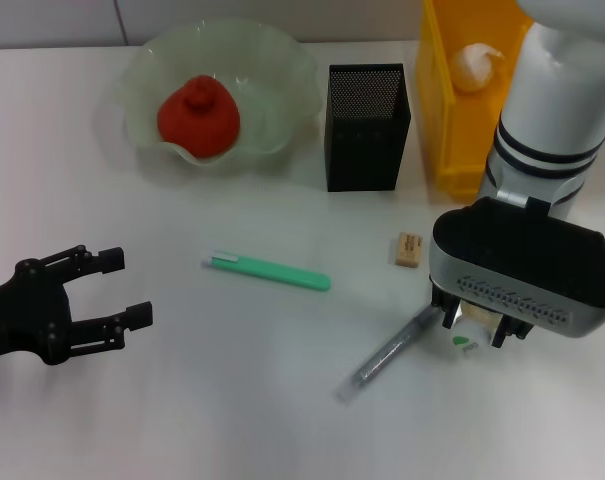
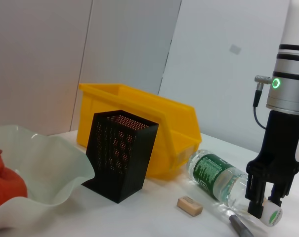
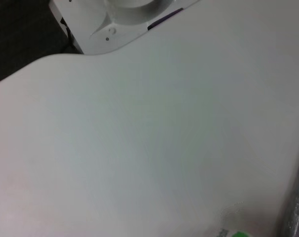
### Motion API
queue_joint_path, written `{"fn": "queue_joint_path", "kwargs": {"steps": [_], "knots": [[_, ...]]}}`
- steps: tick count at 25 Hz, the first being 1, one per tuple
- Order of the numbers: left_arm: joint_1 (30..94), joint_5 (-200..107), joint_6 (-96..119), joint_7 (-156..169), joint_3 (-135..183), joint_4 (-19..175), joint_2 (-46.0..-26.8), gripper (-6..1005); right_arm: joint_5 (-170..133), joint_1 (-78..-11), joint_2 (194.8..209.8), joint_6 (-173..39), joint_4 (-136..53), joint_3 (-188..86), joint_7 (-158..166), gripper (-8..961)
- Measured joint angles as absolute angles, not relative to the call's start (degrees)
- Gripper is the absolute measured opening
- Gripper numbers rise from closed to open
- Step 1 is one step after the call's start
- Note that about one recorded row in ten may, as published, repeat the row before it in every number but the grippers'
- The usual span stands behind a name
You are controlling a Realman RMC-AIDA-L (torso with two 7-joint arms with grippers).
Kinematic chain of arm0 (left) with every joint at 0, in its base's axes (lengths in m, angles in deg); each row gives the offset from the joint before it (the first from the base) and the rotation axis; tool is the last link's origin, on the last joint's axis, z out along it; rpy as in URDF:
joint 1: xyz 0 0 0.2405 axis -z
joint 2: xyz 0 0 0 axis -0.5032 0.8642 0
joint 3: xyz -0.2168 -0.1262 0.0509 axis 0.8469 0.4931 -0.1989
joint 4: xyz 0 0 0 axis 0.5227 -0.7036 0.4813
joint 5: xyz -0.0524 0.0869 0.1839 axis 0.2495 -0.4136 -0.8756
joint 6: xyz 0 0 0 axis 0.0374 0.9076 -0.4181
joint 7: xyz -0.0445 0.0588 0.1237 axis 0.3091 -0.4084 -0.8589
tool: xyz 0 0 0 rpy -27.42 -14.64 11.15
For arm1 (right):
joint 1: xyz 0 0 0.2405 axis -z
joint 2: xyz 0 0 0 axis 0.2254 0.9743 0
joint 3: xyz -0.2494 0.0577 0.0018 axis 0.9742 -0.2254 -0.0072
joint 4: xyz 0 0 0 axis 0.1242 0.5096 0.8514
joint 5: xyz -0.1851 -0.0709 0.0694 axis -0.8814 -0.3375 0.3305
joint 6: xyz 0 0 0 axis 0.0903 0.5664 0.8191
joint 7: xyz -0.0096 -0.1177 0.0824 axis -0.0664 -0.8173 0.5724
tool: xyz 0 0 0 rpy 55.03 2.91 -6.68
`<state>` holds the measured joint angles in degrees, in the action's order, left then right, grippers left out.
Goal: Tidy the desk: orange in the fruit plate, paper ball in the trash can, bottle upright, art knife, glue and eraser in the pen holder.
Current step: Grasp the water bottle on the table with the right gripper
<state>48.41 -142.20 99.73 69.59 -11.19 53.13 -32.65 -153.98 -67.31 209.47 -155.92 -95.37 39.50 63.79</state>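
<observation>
The right tool [image 2: 268, 210] is closed around the cap end of the bottle [image 2: 216, 177], which lies on the worktop [image 1: 232, 400] beside the trash can [image 2: 139, 118]. Risk: the smooth cap slips during uprighting. The left tool [image 1: 107, 290] idles, spread wide and empty.

Left gripper [image 1: 107, 290]: all matte black, skeletal linkage fingers with visible pivot screws, blunt rectangular tips. Right arm [image 1: 552, 110] beside the trash can [image 1: 452, 120]: glossy white cylindrical link with two black bands – then a silver-grey wrist housing with a black top face and a ribbed strip along its edge. Right gripper [image 2: 265, 200]: black body, short black fingers. Above it, a silver metal collar with a lit green ring indicator, a small connector plug and a thin black cable looping down.
</observation>
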Motion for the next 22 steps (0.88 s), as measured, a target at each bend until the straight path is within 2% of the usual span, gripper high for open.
{"fn": "queue_joint_path", "kwargs": {"steps": [22], "knots": [[48.09, -142.13, 99.43, 69.62, -11.19, 53.09, -33.00, 860, -154.04, -66.71, 209.47, -154.46, -94.53, 40.43, 63.81, 479]]}}
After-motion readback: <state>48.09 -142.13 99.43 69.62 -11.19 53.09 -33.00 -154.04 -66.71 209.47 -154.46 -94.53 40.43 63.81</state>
